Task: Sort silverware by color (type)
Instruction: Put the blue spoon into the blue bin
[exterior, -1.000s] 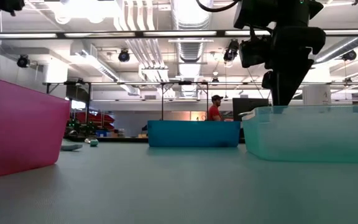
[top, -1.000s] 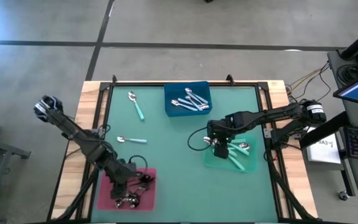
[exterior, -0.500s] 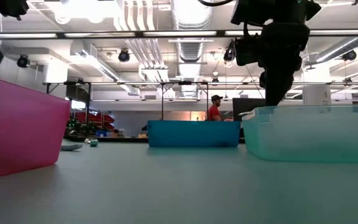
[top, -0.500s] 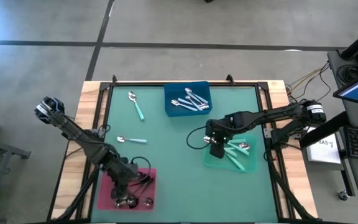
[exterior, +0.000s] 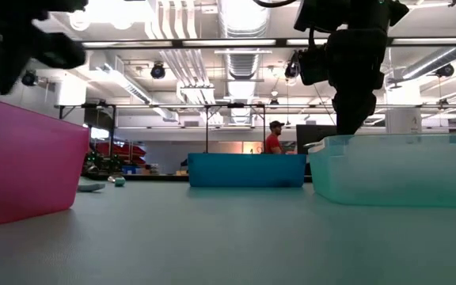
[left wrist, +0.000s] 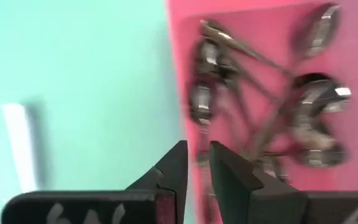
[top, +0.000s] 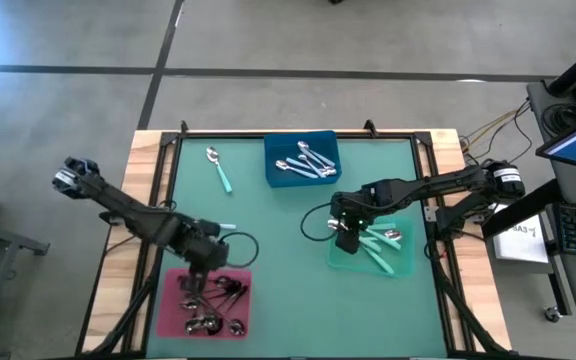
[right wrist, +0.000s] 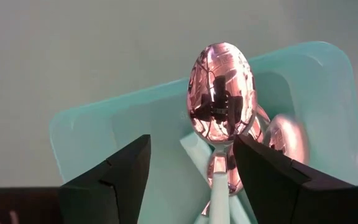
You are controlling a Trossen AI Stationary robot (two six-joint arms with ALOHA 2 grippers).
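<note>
My left gripper point(top: 204, 266) hangs over the far edge of the pink tray point(top: 173, 310), pointing down. Its fingers point(left wrist: 197, 163) stand a narrow gap apart with nothing between them. Several dark-handled spoons point(left wrist: 260, 106) lie in that tray. My right gripper point(top: 350, 240) hangs open over the green tray point(top: 400, 262); its fingers stand on either side of a teal-handled spoon point(right wrist: 221, 99) without touching it. That spoon lies in the tray with its bowl up. A teal-handled spoon point(top: 218, 168) lies on the mat at the far left. Another is mostly hidden under my left arm.
A blue tray point(top: 303, 160) with several silver spoons stands at the far middle. Bare green mat point(top: 278, 270) lies between the pink and green trays. A raised dark frame point(top: 298, 136) runs around the mat. Cables trail from both wrists.
My left gripper has moved from over the middle of the pink tray toward the tray's far edge and has rolled about its own axis. The dark spoons it was covering now show in the tray. My right gripper has rolled a little on the spot.
</note>
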